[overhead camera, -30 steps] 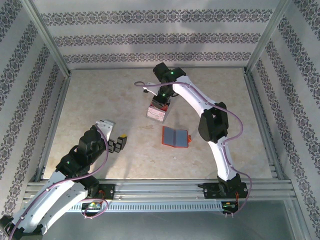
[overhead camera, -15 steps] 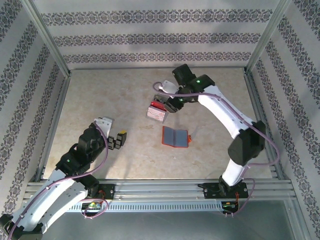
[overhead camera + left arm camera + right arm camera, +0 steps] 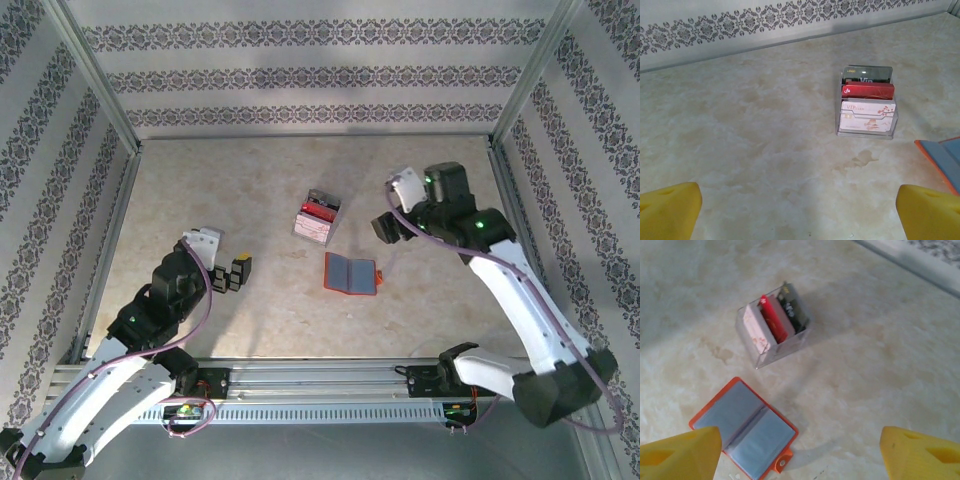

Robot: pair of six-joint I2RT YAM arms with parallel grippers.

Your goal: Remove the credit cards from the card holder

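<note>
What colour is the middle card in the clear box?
Middle card: red, clearest in left wrist view.

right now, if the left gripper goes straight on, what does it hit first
Probably nothing but bare table: the line from the left gripper passes just left of the clear card box, though depth is unclear.

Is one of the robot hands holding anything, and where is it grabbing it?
Nothing is held. The left gripper and the right gripper are both open and empty; the card holder lies open, apart from both.
</note>
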